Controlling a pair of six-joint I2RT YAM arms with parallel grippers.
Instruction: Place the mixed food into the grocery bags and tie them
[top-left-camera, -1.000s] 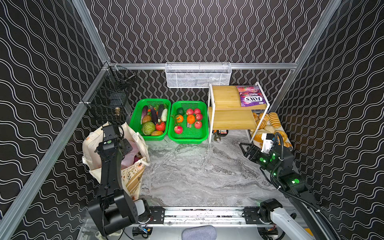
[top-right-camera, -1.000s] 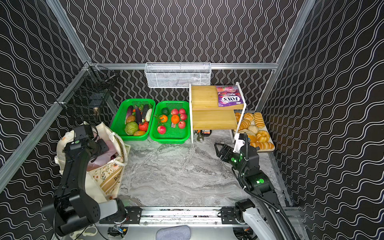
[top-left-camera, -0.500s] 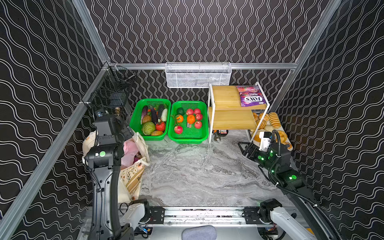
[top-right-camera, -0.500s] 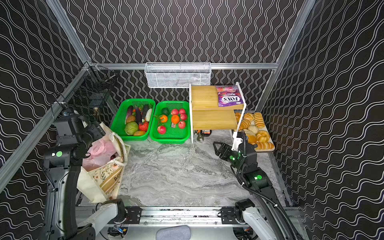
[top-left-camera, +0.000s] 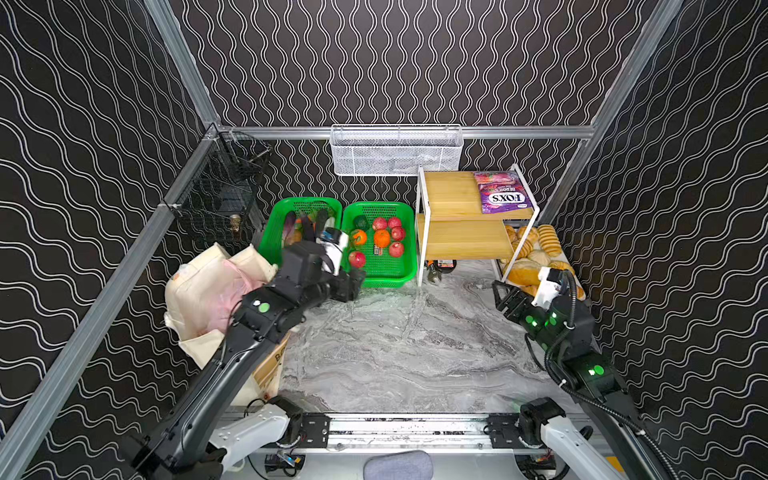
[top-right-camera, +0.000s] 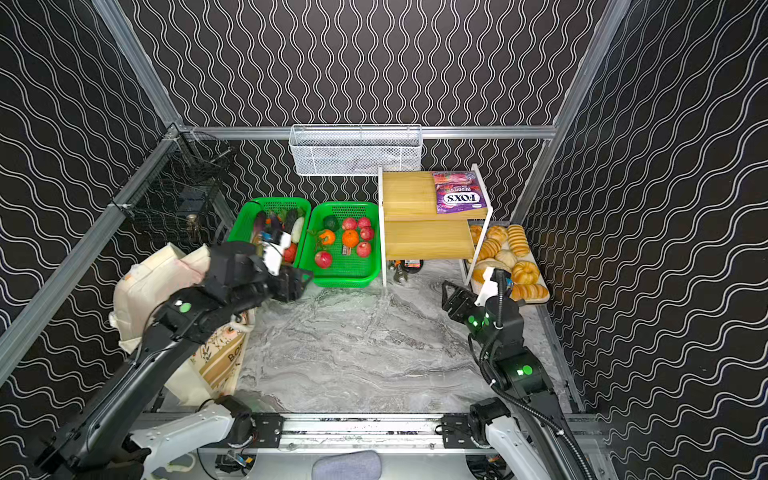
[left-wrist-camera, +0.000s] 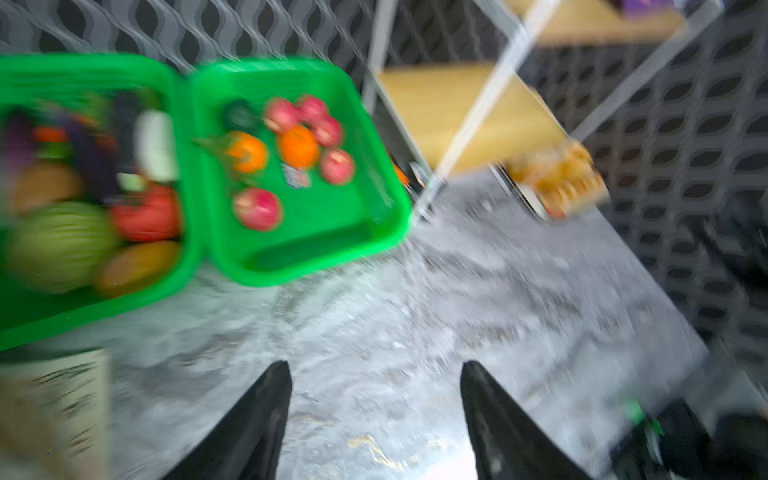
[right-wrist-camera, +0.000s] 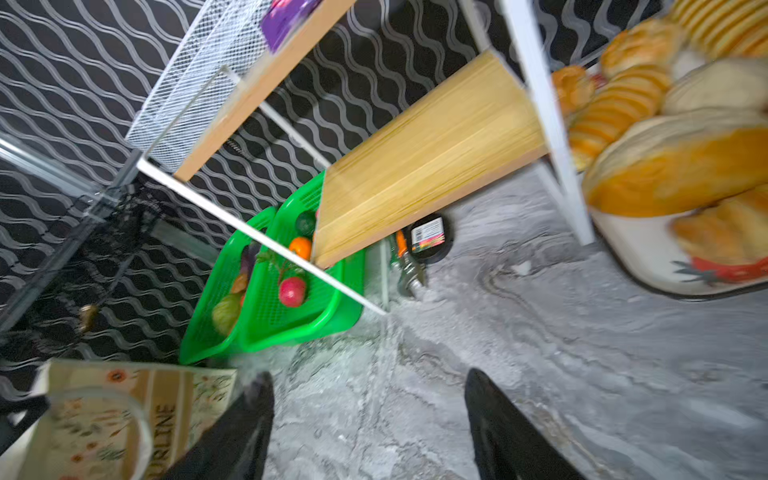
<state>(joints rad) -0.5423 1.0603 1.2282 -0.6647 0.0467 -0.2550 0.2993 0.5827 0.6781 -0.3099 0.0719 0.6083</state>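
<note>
Top views: a grey marble-patterned surface (top-left-camera: 415, 345) is walled by black wave-print panels, and both arms rise from a rail at its near edge.
Left arm: the left gripper (top-left-camera: 352, 286) hangs above the surface just in front of the two green baskets, near the tote. In the left wrist view its jaws stand spread, with only bare marble between the fingertips (left-wrist-camera: 279, 374).
Right arm: the right gripper (top-left-camera: 505, 297) hangs near the right edge, just in front of the bread. In the right wrist view its jaws are likewise spread, with nothing between them.
Grocery bags: the canvas tote (top-left-camera: 191, 286) stands at the left edge with its mouth open. The pink plastic bag (top-left-camera: 226, 297) sits inside it, partly hidden by the left arm; its contents cannot be made out.
Fruit: red apples (top-left-camera: 357, 259) and two oranges (top-left-camera: 381, 238) lie in the right green basket (top-left-camera: 386, 279) at the far edge, apart from both grippers.
Vegetables: the left green basket (top-left-camera: 305, 204), side by side with the right one, holds mixed vegetables, blurred in the left wrist view.
Shelf: a two-tier wooden shelf (top-left-camera: 465, 243) stands at the far right corner, with the purple FOX'S packet (top-left-camera: 500, 198) lying flat on its top tier.
Bread: golden bread rolls (top-left-camera: 536, 249) are heaped at the right edge, beside the shelf.
Walls: a white wire basket (top-left-camera: 395, 151) hangs on the back wall and a black wire basket (top-left-camera: 224, 183) on the left wall.
</note>
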